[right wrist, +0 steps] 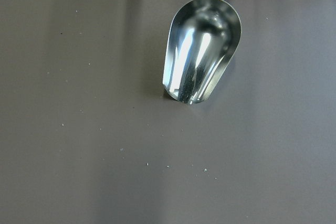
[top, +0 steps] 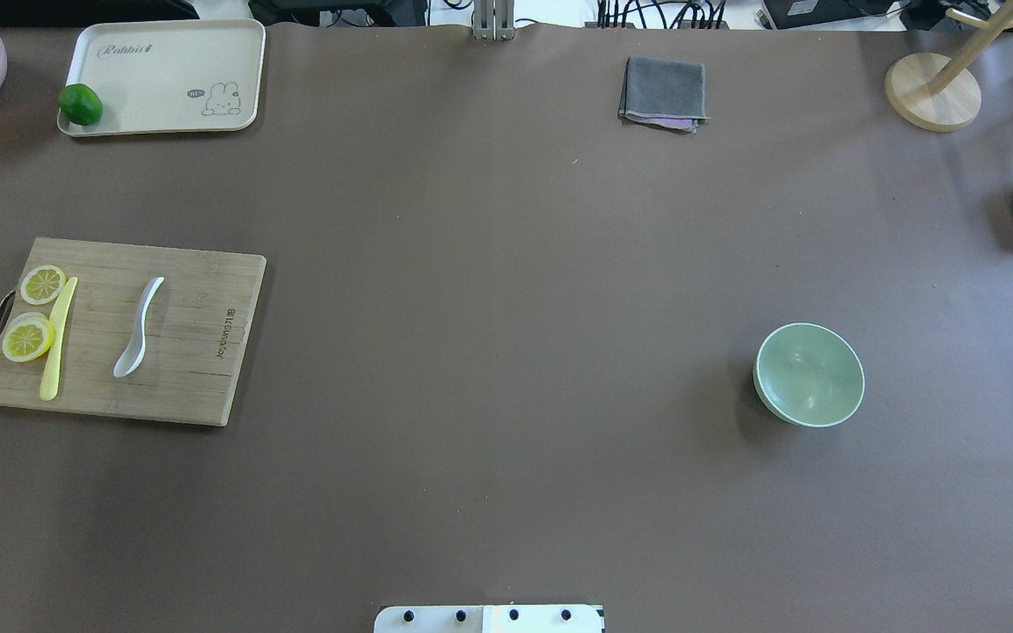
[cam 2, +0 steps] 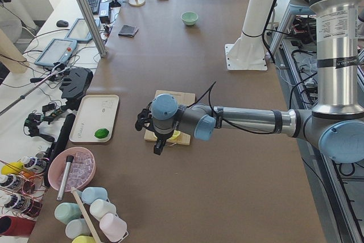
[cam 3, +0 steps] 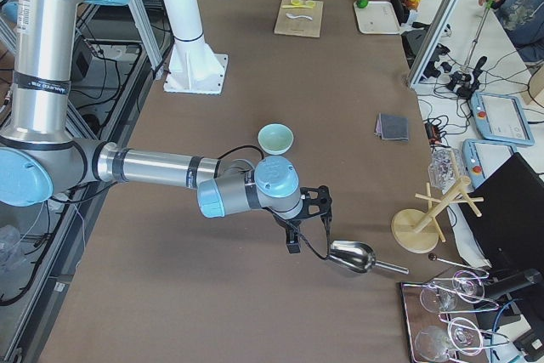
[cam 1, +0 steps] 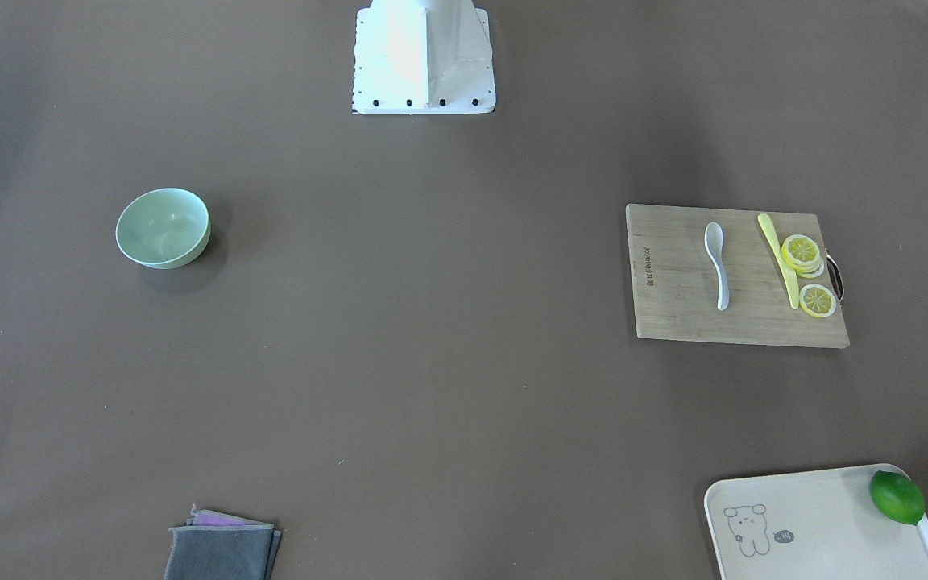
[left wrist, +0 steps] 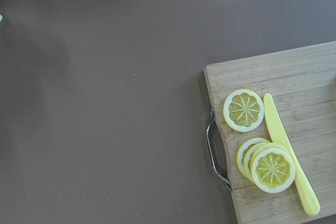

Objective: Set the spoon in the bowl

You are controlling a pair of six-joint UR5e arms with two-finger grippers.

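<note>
Both arms [cam 2: 244, 119] outstretched level, wrists pointing down, jaws' state cannot be told, spoon [top: 139, 327] on board [top: 199, 352].

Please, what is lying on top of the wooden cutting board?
On the cutting board lie the white spoon, a yellow knife and lemon slices beside the knife. Some slices are stacked, so the lower ones are mostly covered.

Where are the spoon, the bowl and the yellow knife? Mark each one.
spoon [top: 142, 325], overhead exterior view, middle of its handle.
bowl [top: 809, 374], overhead exterior view, bare inner bottom.
yellow knife [top: 60, 338], overhead exterior view, middle of its length.
</note>
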